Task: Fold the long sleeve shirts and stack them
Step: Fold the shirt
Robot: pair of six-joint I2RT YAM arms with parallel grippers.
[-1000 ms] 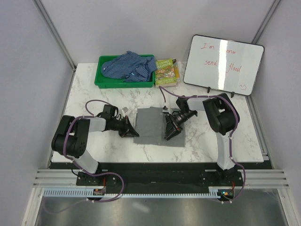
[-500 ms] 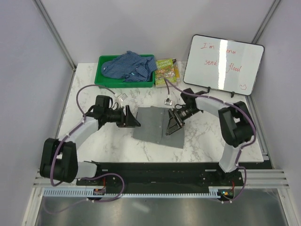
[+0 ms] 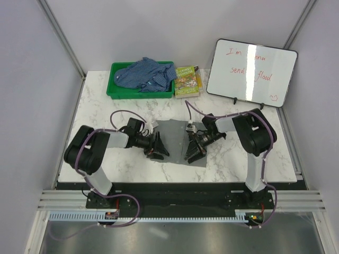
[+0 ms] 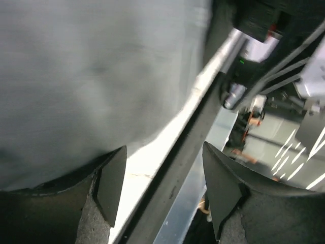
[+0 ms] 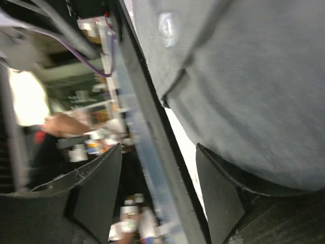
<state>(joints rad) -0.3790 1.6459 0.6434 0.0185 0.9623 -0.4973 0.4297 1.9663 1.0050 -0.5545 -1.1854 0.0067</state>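
The grey long sleeve shirt (image 3: pixel 177 138) lies folded into a flat rectangle in the middle of the table. My left gripper (image 3: pixel 158 149) is at its near left edge and my right gripper (image 3: pixel 194 151) at its near right edge. In the left wrist view the grey cloth (image 4: pixel 96 76) lies beyond the open left gripper (image 4: pixel 163 152), whose jaws hold nothing. The right wrist view shows the grey cloth (image 5: pixel 244 86) beside the open, empty right gripper (image 5: pixel 158 152). The blue checked shirt (image 3: pixel 145 74) is crumpled in the green bin (image 3: pixel 114 90).
A book (image 3: pixel 186 80) lies right of the green bin. A whiteboard (image 3: pixel 251 71) with red writing stands at the back right. The table's front edge (image 3: pixel 175 180) runs close to both grippers.
Both grippers have opened; the left one was shut a second ago. The arms reached toward the far side, then came back to the shirt's near edge. The grey shirt looks about as wide as before.
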